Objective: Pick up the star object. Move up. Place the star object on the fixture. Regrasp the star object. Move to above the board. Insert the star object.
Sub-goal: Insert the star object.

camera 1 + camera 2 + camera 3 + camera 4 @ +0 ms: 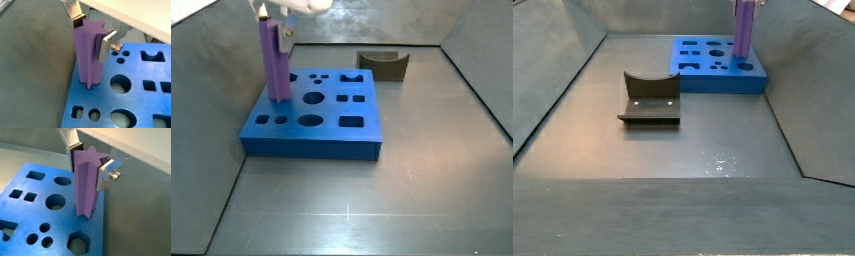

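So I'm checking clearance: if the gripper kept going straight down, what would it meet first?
Probably the board: the gripper, jaws shut on the upright star object, hangs over its edge, and the star's lower end already touches it.

— Anything here besides the job's own pieces?
— Only a dark curved bracket and a grey floor (372,195), dull and lightly scuffed, with thin seams (349,212) crossing it toward its near edge.
— And round it?
— Grey walls (547,80) rise aslant from its side and far edges. A few pale specks (720,160) lie near the floor's near edge.

no readable text, labels, numbers or signs anywhere
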